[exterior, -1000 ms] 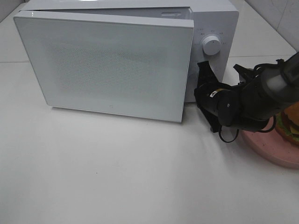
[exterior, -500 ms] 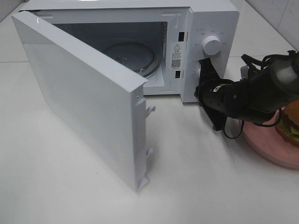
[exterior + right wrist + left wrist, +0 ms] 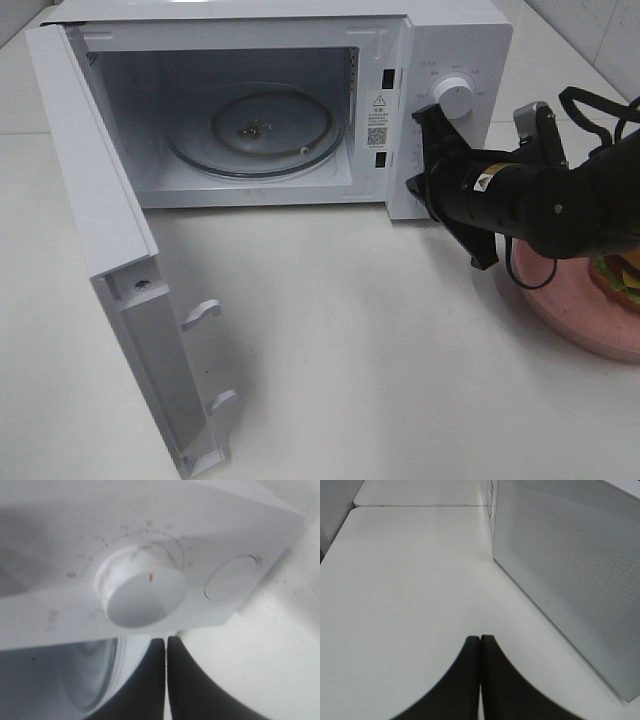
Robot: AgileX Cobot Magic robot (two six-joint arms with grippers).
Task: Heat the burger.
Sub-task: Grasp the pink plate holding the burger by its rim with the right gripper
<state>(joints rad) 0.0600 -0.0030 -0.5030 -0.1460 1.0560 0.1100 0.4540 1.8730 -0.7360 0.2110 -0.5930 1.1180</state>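
— The burger [image 3: 625, 278] is left on the pink plate [image 3: 570, 315] at the right edge, untouched.
— The microwave door [image 3: 110, 230] has just been swung wide (turntable [image 3: 262, 128] exposed); the right gripper [image 3: 166, 642] is pressed together, empty.

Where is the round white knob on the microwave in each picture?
Exterior high: the knob on the control panel, right of the open cavity.
Left wrist: not in it.
Right wrist: the knob fills the middle, close up.
Shared landmark: the white microwave.
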